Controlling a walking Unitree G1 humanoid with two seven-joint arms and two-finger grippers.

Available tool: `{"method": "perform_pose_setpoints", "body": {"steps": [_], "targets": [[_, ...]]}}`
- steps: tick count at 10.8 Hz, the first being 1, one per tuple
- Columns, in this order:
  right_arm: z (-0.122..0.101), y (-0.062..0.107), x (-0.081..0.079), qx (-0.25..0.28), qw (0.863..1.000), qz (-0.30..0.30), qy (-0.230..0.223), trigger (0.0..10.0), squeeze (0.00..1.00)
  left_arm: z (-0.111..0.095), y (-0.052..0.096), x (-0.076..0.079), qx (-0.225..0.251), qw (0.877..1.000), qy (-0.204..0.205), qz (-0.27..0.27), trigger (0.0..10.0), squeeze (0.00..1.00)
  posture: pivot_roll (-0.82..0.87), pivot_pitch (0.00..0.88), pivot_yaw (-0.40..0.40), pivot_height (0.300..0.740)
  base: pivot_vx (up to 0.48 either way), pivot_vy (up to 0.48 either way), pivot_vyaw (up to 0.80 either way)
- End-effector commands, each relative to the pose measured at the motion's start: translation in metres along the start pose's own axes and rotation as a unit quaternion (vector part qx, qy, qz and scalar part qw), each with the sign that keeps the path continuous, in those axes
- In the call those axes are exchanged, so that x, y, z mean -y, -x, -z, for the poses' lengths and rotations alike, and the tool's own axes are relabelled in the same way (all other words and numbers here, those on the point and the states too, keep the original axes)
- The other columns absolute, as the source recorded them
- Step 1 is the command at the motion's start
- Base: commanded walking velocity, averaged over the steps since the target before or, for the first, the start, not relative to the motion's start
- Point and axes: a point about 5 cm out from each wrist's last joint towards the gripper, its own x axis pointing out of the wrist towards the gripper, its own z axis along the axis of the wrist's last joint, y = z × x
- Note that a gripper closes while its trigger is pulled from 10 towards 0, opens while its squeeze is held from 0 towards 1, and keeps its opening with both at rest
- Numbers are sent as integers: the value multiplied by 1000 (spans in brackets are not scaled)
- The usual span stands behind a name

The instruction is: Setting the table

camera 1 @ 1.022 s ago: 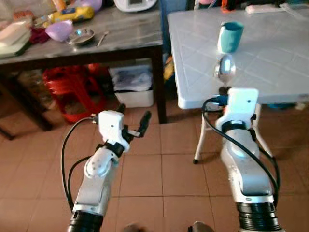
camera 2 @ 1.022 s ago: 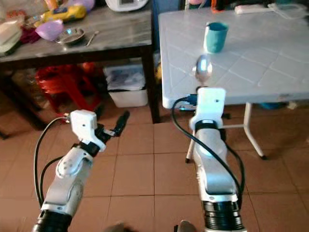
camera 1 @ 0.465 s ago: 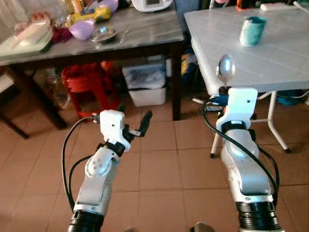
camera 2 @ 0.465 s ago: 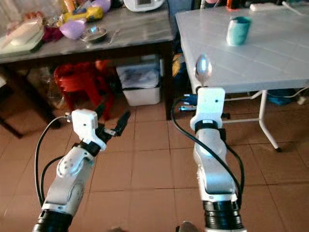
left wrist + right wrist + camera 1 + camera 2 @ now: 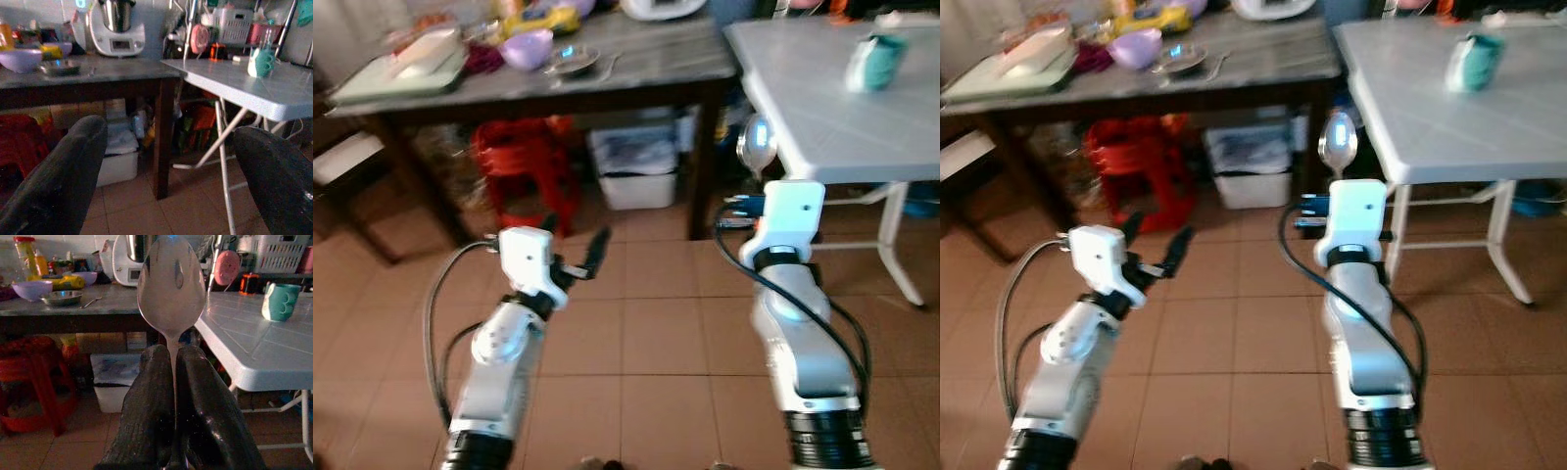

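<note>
Two tables stand ahead of us: a dark table (image 5: 607, 83) on our left and a white table (image 5: 832, 117) with a green cup (image 5: 873, 63). Our right gripper (image 5: 175, 382) has its fingers (image 5: 146, 421) squeezed tight on a spoon (image 5: 171, 281), bowl up, just before the white table's edge. Our left gripper (image 5: 171, 161) has its fingers (image 5: 63, 181) wide apart, holding nothing, over the floor (image 5: 636, 333).

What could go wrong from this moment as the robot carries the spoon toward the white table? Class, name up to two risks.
1. The right gripper pinches the spoon only by its thin handle, bowl upright; it may slip or tilt.
2. The white table has a light frame and the teal cup stands on it; a bump from the arm might topple the cup.
</note>
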Motion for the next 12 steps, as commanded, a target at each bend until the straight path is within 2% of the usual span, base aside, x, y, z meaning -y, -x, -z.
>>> {"method": "perform_pose_setpoints", "body": {"steps": [1,9,12], "targets": [[-8,-2,-1,16,1000,-3,-1,10000,0,-2,1,-2,4,1000,-3,-2,10000,0,-101,137,110,740,480,0,0],[-9,-1,-2,19,1000,-10,-1,10000,0,-1,0,1,4,1000,4,3,10000,0,-106,138,111,740,480,0,0],[-8,-1,-2,19,1000,-12,0,10000,0,-1,-1,2,4,1000,3,4,10000,0,-109,138,115,740,480,0,600]]}}
